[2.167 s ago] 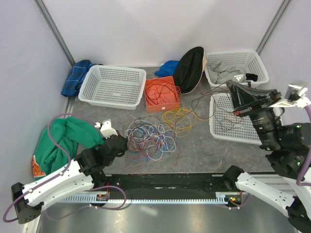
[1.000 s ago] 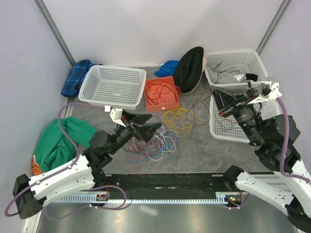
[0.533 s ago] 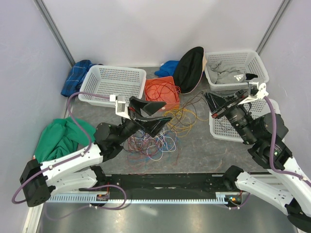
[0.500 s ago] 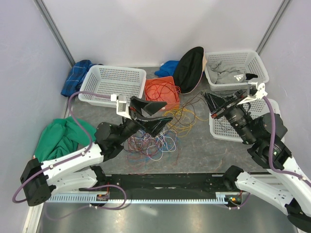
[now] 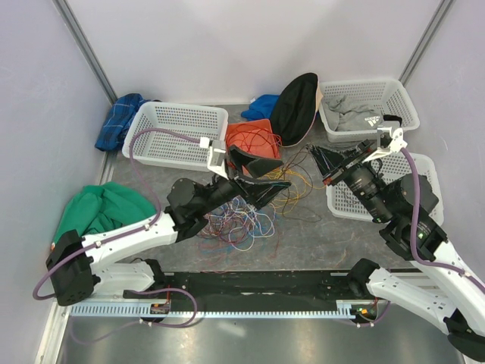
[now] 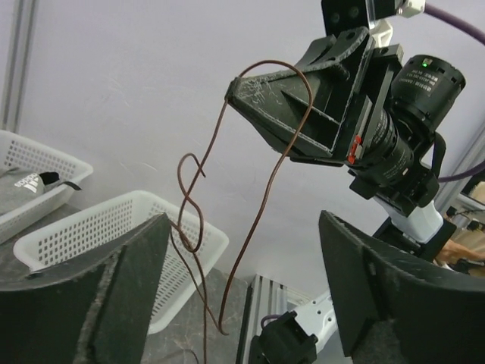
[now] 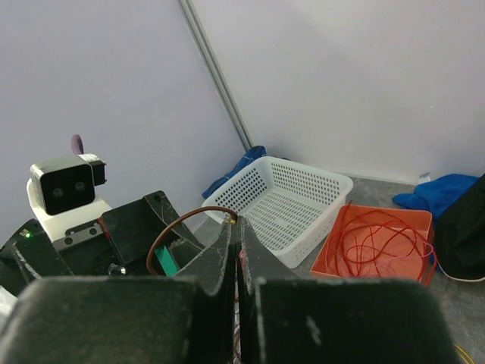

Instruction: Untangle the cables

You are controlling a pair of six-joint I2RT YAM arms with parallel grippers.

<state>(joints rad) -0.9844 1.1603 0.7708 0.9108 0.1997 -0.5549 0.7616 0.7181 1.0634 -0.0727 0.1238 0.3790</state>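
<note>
A tangle of thin cables in red, blue, purple and white lies on the table, with yellow loops beside it. More red cables fill the orange tray. My right gripper is shut on a brown cable, which hangs in loops from its tip down to the table. My left gripper is raised and open, facing the right gripper. The brown cable dangles in the gap between its fingers, touching neither.
White baskets stand at the back left, back right and right. A green cloth lies at the left, a blue cloth in the far left corner, a black cap behind the tray.
My left arm has lifted off the tangle and swung right towards the right gripper, its jaws narrowing a little. The right gripper has come left and lower with the brown cable.
</note>
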